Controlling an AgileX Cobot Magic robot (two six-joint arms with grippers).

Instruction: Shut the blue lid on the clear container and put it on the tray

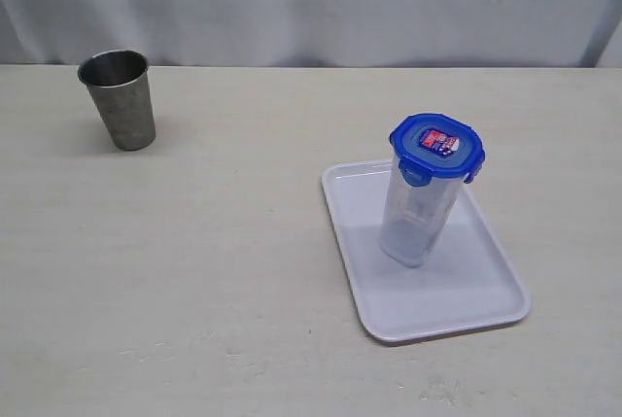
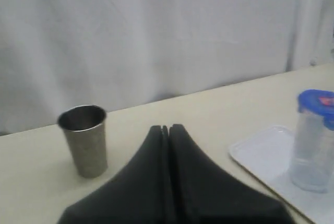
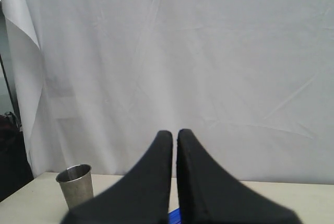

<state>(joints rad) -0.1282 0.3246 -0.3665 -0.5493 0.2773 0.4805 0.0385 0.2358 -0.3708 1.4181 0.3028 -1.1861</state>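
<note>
The clear container [image 1: 420,213] stands upright on the white tray [image 1: 466,291], right of the table's middle. The blue lid [image 1: 437,147] sits on top of it, its red-white sticker facing up. The left wrist view shows the container [image 2: 311,151], lid [image 2: 317,102] and tray [image 2: 258,151] off to one side. My left gripper [image 2: 168,128] is shut and empty, well away from them. My right gripper [image 3: 175,132] is shut and empty too, raised toward the white backdrop, with a sliver of the blue lid [image 3: 174,215] between its fingers' bases. Neither gripper appears in the exterior view.
A grey metal cup [image 1: 119,99] stands at the table's far left, and shows as the cup [image 2: 84,139] in the left wrist view and the cup [image 3: 76,185] in the right. A white cloth backdrop [image 1: 311,4] hangs behind the table.
</note>
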